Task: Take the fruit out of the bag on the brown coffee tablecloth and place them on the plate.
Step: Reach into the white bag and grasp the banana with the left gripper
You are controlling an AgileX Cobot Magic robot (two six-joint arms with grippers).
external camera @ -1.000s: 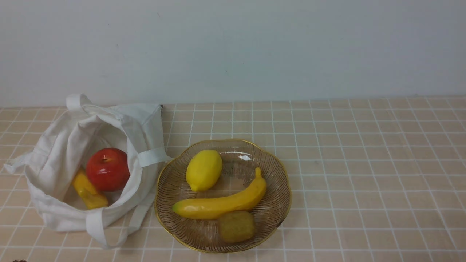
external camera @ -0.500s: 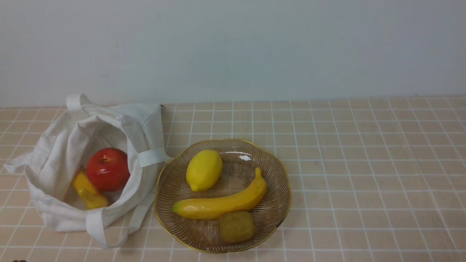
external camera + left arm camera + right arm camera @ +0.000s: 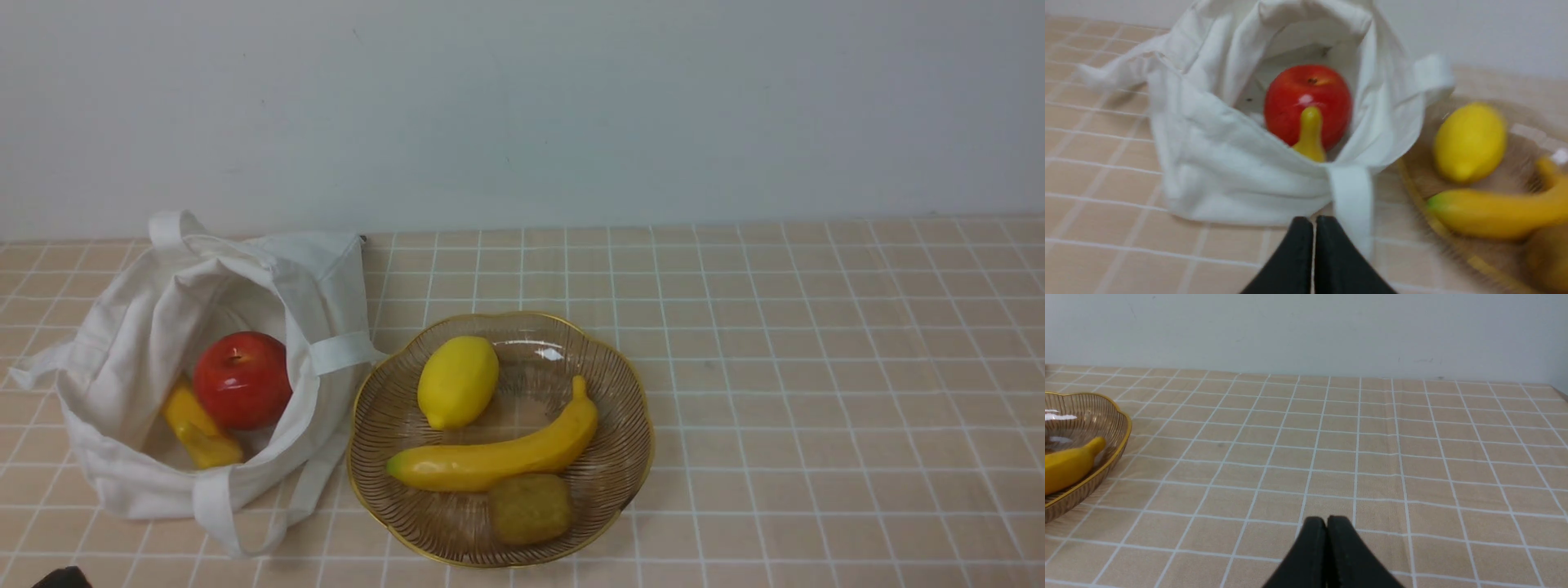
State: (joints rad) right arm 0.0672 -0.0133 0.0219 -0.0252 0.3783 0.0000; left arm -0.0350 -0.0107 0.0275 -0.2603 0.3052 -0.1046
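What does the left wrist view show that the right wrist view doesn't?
Only the left wrist view shows the bag holding the apple and a yellow banana, plus the lemon and the shut left gripper. Only the right wrist view shows the shut right gripper and a wide stretch of tablecloth. Both show the plate, its curved banana and the tablecloth.

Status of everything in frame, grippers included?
bag: open, slumped on the cloth
apple: inside the bag
bagged banana: inside the bag, beside the apple
plate: holds three fruits
lemon: on the plate
plate banana: on the plate
kiwi: on the plate
left gripper: shut, empty
right gripper: shut, empty
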